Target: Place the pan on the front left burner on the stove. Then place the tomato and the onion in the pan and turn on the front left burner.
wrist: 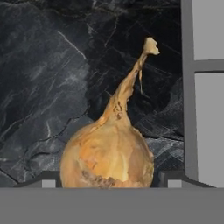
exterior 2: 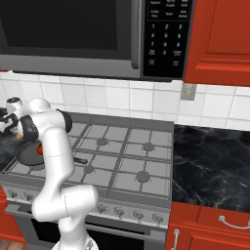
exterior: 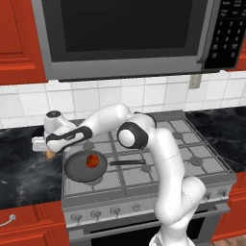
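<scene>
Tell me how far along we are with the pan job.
Done: the pan sits at the stove's front left, with the tomato in it. In hand: the gripper straddles the onion on the dark counter beside the stove; I can't tell whether it has closed. Left: onion into the pan, then turn the burner on.

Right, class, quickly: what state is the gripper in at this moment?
Gripper: open, its fingertips either side of the onion on the counter, not yet closed on it.

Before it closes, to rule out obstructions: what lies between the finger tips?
The onion sits between the gripper finger tips, shown in the hand view.
</scene>
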You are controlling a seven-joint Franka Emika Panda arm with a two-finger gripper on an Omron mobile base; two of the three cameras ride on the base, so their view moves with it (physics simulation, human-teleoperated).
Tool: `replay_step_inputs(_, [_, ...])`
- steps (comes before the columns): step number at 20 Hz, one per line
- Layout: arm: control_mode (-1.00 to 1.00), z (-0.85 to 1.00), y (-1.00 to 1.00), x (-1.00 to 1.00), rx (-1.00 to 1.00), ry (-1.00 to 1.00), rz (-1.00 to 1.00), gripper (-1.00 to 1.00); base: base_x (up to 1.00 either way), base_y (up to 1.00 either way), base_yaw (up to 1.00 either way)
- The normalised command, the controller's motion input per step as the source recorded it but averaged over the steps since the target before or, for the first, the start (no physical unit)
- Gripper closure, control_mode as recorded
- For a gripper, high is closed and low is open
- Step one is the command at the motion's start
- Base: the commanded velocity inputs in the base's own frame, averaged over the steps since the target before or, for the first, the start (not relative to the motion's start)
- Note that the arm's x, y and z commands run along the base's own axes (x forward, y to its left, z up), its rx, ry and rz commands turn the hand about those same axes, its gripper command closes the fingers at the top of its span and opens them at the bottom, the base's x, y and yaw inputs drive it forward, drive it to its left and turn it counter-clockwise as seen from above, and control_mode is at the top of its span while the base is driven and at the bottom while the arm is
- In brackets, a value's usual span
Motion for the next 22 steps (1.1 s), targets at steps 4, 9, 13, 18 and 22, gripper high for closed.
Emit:
replay_step_inputs(4, [-1.00, -0.01, 0.00, 0.00, 0.00, 0.03, 0.00, 1.00, 0.00, 0.00, 0.00])
replay_step_inputs(9, [-1.00, 0.01, 0.00, -0.02, 0.00, 0.00, 0.00, 1.00, 0.00, 0.00, 0.00])
replay_step_inputs(13, [-1.00, 0.29, -0.03, -0.21, 0.00, 0.00, 0.00, 1.00, 0.00, 0.00, 0.00])
replay_step_inputs(18, [-1.00, 0.30, -0.07, -0.54, 0.00, 0.00, 0.00, 1.00, 0.00, 0.00, 0.00])
replay_step_inputs(22, [-1.00, 0.32, -0.13, -0.48, 0.00, 0.00, 0.00, 1.00, 0.00, 0.00, 0.00])
